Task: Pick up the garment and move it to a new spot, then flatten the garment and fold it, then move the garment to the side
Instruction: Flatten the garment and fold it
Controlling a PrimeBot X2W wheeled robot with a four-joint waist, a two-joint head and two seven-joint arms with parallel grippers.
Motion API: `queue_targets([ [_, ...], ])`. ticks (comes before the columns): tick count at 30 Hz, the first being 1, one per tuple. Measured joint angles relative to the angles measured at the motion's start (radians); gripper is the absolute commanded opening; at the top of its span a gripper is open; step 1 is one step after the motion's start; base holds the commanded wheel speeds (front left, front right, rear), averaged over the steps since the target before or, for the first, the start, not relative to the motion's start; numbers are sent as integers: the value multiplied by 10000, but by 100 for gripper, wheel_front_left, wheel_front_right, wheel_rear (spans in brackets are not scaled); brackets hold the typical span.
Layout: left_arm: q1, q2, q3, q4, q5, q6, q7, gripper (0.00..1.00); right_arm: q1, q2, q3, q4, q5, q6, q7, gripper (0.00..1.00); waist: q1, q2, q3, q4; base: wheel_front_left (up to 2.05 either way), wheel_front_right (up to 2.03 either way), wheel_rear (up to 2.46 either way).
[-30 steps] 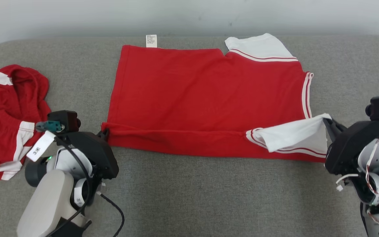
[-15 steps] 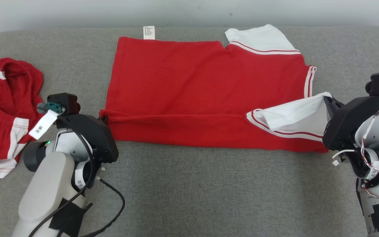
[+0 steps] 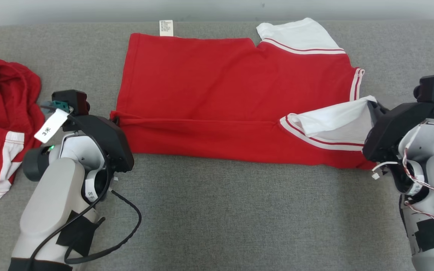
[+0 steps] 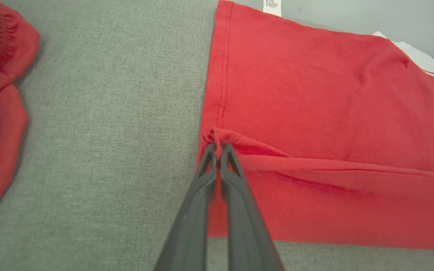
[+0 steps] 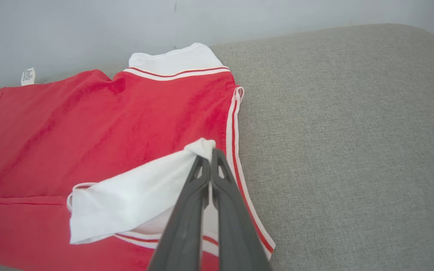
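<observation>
Folded edge of the garment (image 3: 220, 86) now lies farther across; left gripper (image 4: 218, 145) and right gripper (image 5: 210, 152) each clamp it.

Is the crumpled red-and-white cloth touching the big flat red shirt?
No, a strip of bare grey fabric cushion lies between the crumpled red-and-white cloth and the flat red cotton shirt.

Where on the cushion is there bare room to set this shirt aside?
Widest: the near strip of cushion along the red shirt's front edge. Also bare: the far-right corner past the right tool. Crowded: the left, where the crumpled garment lies beside the left tool.
</observation>
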Motion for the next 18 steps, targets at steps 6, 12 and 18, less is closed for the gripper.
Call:
queue_targets([
  [6, -283, 2, -104, 322, 61, -88, -194, 0, -142, 176, 69, 445, -52, -13, -307, 0, 1, 0, 135, -106, 0, 0, 0],
  [12, -652, -35, -199, 663, 132, -169, -403, 0, -190, 188, 90, 763, -59, -12, -612, 0, 0, 0, 210, -212, 0, 0, 0],
  [18, -820, -140, -234, 1024, 134, -255, -625, 0, -372, 203, 224, 1018, -63, 100, -888, 0, 0, 0, 236, -261, 0, 0, 0],
])
